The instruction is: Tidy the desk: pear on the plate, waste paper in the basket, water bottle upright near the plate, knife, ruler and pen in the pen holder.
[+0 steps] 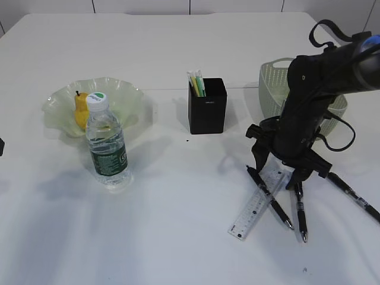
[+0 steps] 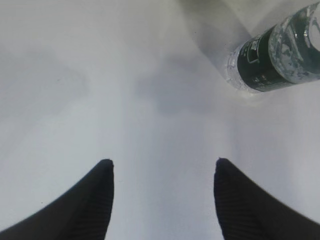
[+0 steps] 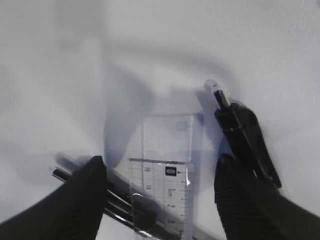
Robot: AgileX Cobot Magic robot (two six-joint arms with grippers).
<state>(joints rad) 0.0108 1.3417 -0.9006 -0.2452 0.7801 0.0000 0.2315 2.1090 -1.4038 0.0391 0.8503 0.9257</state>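
Note:
The yellow pear [image 1: 81,107] lies on the pale green ruffled plate [image 1: 127,98] at the left. The water bottle [image 1: 107,145] stands upright in front of the plate; its base shows in the left wrist view [image 2: 272,57]. The black pen holder [image 1: 207,107] stands mid-desk with green and yellow items sticking out. The clear ruler [image 1: 255,208] lies flat across a black pen [image 1: 270,199]. My right gripper [image 1: 279,175] hangs open just above the ruler's far end, with the ruler [image 3: 167,165] between its jaws [image 3: 162,160]. My left gripper [image 2: 163,161] is open over bare desk. The waste paper is out of view.
The sage-green basket [image 1: 270,83] stands behind my right arm. A second pen [image 1: 300,211] lies right of the ruler and shows in the right wrist view [image 3: 242,137]. A third pen [image 1: 356,196] lies near the right edge.

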